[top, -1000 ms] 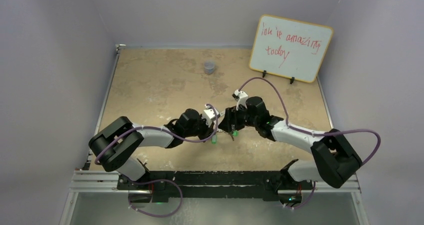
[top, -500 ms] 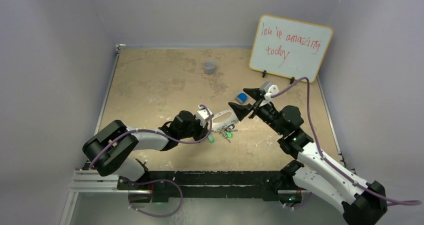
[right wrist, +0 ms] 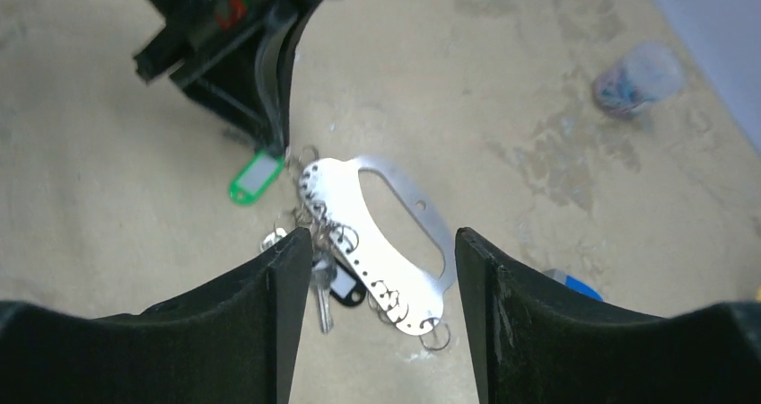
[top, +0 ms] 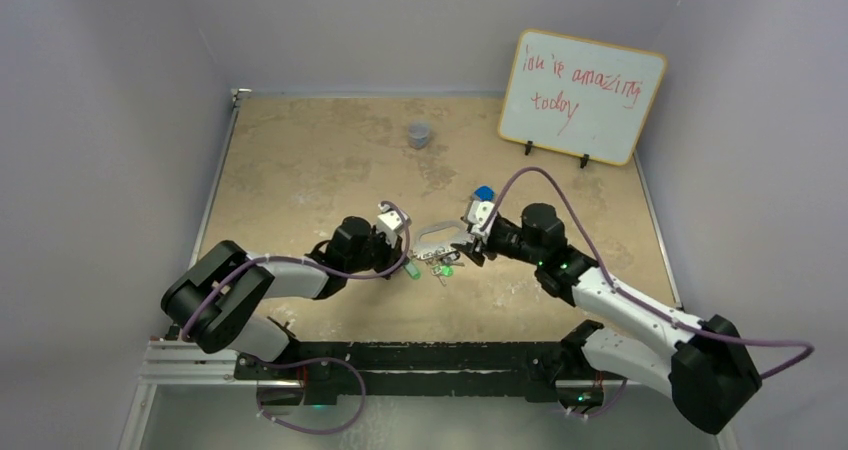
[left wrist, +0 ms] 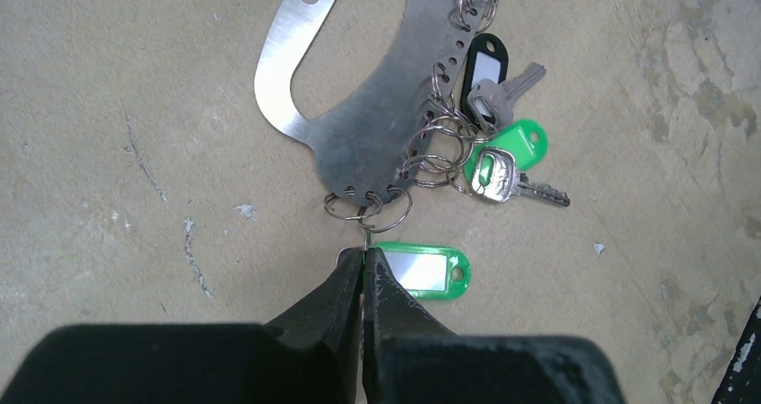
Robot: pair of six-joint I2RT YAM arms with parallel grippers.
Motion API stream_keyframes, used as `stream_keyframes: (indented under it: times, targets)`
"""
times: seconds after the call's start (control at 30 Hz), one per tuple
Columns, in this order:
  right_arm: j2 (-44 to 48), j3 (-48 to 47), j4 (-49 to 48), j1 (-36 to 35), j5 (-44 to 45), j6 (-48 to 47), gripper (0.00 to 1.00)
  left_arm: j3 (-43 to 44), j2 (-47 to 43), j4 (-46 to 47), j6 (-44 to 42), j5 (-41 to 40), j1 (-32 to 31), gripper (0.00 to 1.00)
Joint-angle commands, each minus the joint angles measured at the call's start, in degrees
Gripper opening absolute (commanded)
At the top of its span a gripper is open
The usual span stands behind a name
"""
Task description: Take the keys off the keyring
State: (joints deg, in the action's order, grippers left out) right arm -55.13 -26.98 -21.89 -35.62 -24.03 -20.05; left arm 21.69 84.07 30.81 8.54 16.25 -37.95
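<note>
The right hand (top: 468, 251) has swung back and hangs open just above the keyring (left wrist: 377, 108) - flat on the tabletop (left wrist: 135, 108), keys (left wrist: 498, 166) still fanned along its edge - while the left hand (left wrist: 363, 265) stays pinched on a small ring (left wrist: 368, 227) at its end, so nothing looks freed yet.

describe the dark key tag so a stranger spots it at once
In the middle of the table lies the flat silver keyring. Keys and tags hang from small rings along its holed edge. The black tag with a white label window is the only dark one; the other tags are green.
</note>
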Motion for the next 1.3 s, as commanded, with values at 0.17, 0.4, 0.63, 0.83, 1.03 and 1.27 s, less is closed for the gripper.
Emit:
stream_keyframes:
  times: [0.17,0.4,0.63,0.83,1.03,1.27]
  targets:
    - [-14.0,-5.5,0.6,-4.6,-5.0,-16.1,0.57,-0.8,-1.0,5.3,2.5,4.8,2.2,0.00]
    - [-22.2,-9.2,-0.2,-8.5,-3.7,-18.9,0.47,-1.0,-0.9,6.1,3.1,5.9,2.7,0.00]
    - [-29.8,-15.3,4.6,-10.0,-3.3,-21.0,0.38,-1.8,-1.9,6.1,3.8,5.9,3.4,0.00]
    - [-31.5,-15.2,-0.6,-11.3,-2.6,-11.7,0.35,-2.7,-3.0,6.1,4.5,5.6,4.1,0.00]
    - [-32.9,-15.4,-2.2,-12.9,-0.7,-9.5,0.36,-3.0,-3.8,6.0,4.6,5.5,4.6,0.00]
    - [-32.9,-11.3,-10.1,-13.9,2.8,-2.3,0.36,-3.2,-4.3,5.8,4.6,5.1,4.9,0.00]
